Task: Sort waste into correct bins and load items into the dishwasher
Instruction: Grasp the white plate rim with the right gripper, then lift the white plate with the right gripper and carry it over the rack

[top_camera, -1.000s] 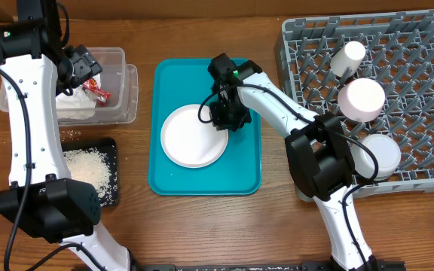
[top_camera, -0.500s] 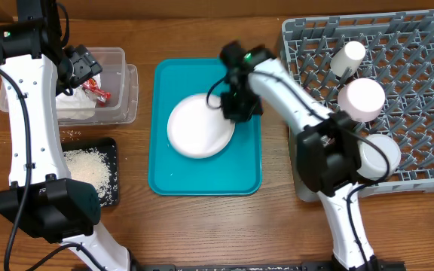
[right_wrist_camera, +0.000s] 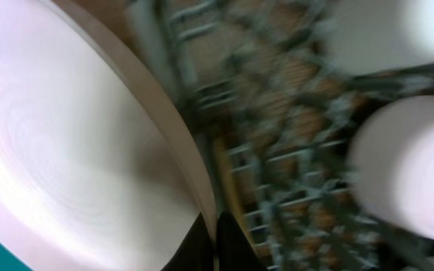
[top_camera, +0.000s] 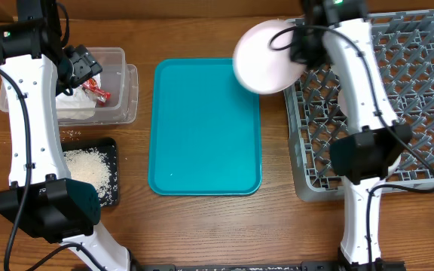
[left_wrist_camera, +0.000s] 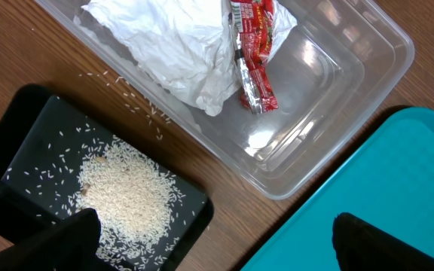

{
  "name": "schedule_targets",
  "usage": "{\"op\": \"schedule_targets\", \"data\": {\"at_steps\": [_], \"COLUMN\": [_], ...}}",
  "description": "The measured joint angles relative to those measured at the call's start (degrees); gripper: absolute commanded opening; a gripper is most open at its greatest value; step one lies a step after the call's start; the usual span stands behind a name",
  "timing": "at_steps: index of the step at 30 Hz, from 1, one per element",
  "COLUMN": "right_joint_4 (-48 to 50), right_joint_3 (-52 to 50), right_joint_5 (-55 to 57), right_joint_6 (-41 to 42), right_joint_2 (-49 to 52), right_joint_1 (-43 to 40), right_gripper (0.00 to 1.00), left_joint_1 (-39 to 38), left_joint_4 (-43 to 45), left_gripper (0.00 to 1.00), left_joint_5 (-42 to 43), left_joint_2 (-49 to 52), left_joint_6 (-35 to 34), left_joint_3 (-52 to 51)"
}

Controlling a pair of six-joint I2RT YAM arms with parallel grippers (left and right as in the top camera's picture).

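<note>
Right fingers (right_wrist_camera: pixel 232 252) clamped the plate (top_camera: pixel 266 56) by its rim over the dish rack's (top_camera: pixel 398 113) left edge, probably so it could slot between pegs (top_camera: pixel 428 68); left fingers (left_wrist_camera: pixel 386 245) hung apart.

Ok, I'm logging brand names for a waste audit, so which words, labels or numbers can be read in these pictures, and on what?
No text here can be read.
On the red-and-white wrapper in the clear tub: pale marks that may be print, too small and blurred to read.
On the teal tray, white plate, dish rack and black tray: no lettering shows.
</note>
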Motion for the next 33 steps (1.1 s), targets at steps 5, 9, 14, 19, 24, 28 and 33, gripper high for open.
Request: {"op": "schedule_targets", "data": {"at_steps": [5, 9, 14, 19, 24, 28, 33], "right_joint_4": [0.22, 2.84, 6.29, 8.35, 9.88, 9.92, 9.88], "right_joint_3": [1.97, 1.99, 2.01, 2.01, 1.99, 1.99, 1.99], "right_joint_5": [6.34, 10.84, 16.70, 21.11, 23.58, 24.20, 24.76], "right_joint_6": [1.31, 1.79, 2.27, 2.40, 2.43, 2.43, 2.43], "right_joint_2": [0.00, 0.00, 0.00, 0.00, 0.00, 0.00, 0.00], "right_joint_1": [-4.81, -7.54, -9.20, -9.49, -9.49, -9.49, -9.46], "right_gripper": [0.04, 0.04, 0.04, 0.04, 0.04, 0.04, 0.04], "left_joint_1": [0.00, 0.00, 0.00, 0.00, 0.00, 0.00, 0.00], "left_joint_4": [-0.02, -0.02, -0.02, -0.02, 0.00, -0.02, 0.00], "left_gripper": [1.00, 1.00, 1.00, 1.00, 1.00, 1.00, 1.00], "left_joint_5": [0.00, 0.00, 0.00, 0.00, 0.00, 0.00, 0.00], "left_joint_2": [0.00, 0.00, 0.00, 0.00, 0.00, 0.00, 0.00], "left_joint_6": [0.00, 0.00, 0.00, 0.00, 0.00, 0.00, 0.00], "left_joint_3": [0.00, 0.00, 0.00, 0.00, 0.00, 0.00, 0.00]}}
